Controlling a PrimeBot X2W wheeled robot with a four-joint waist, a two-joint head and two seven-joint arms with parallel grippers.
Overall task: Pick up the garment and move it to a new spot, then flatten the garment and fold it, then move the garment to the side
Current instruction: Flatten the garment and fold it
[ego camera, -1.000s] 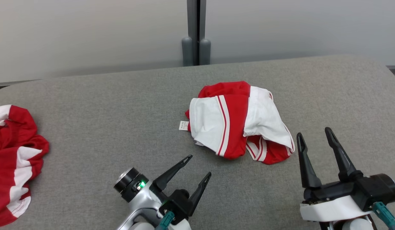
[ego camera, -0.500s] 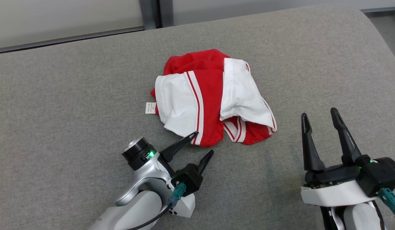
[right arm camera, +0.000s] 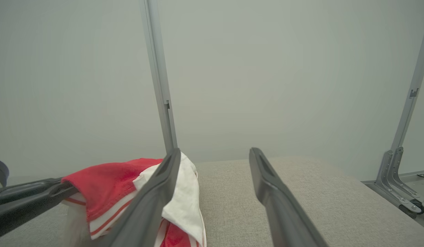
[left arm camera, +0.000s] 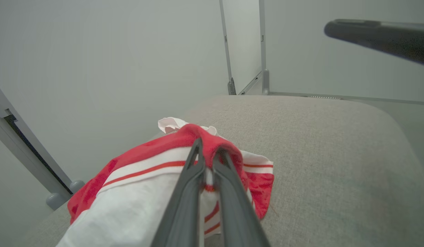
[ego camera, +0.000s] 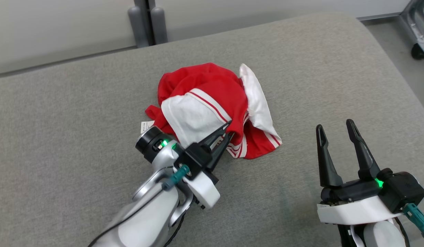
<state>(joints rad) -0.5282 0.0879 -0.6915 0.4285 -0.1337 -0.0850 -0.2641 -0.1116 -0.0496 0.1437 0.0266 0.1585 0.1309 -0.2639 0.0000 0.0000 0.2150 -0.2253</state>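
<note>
The red and white garment (ego camera: 205,99) lies crumpled in the middle of the grey padded table (ego camera: 78,113). My left gripper (ego camera: 229,129) is shut on its near red edge, and the cloth is bunched up and lifted around the fingertips. In the left wrist view the two fingers (left arm camera: 188,192) pinch a red fold of the garment (left arm camera: 157,161). My right gripper (ego camera: 335,125) stands open over bare table to the right of the garment, holding nothing. The right wrist view has the garment (right arm camera: 109,185) at the left behind one of its fingers (right arm camera: 153,202).
A grey post (ego camera: 145,20) stands behind the table against the pale wall. A metal frame on a caster (ego camera: 419,31) stands on the floor at the far right. The table's right edge curves away near my right gripper.
My left gripper reached forward to the garment's near edge and shut on it, bunching the cloth upward. The head camera turned right. My right gripper stayed open.
</note>
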